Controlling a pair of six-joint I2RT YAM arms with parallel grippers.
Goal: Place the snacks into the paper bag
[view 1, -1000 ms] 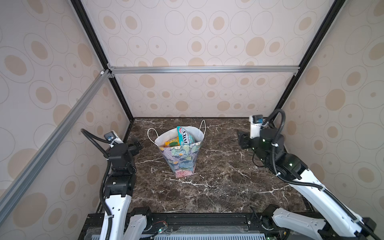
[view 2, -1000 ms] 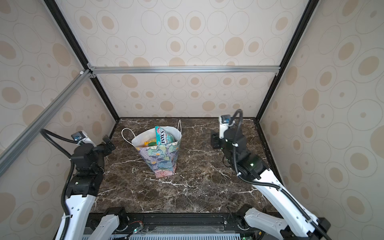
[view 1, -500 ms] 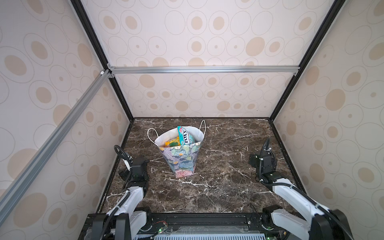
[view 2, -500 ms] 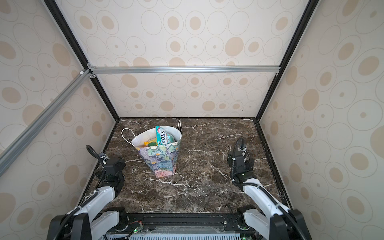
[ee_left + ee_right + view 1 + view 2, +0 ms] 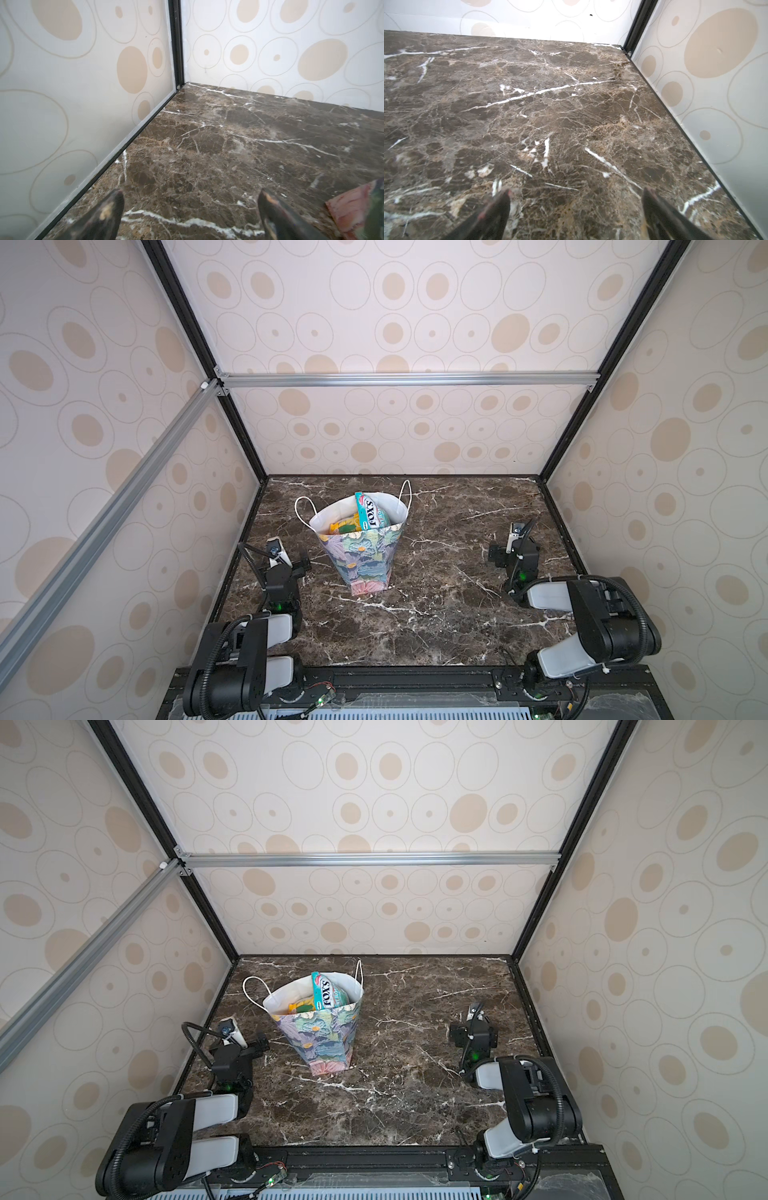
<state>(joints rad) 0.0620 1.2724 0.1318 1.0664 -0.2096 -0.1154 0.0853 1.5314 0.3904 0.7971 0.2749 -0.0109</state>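
Left claw and right claw: each spread wide and empty, held low near the marble desk, at the left and right edges of both top views. Between them, left of centre, the floral paper bag stands upright, touching neither. The snacks lie inside it, and a teal FOX'S packet pokes up past the far rim.

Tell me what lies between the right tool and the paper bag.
Only bare marble tabletop separates the right tool from the paper bag, as both top views show.
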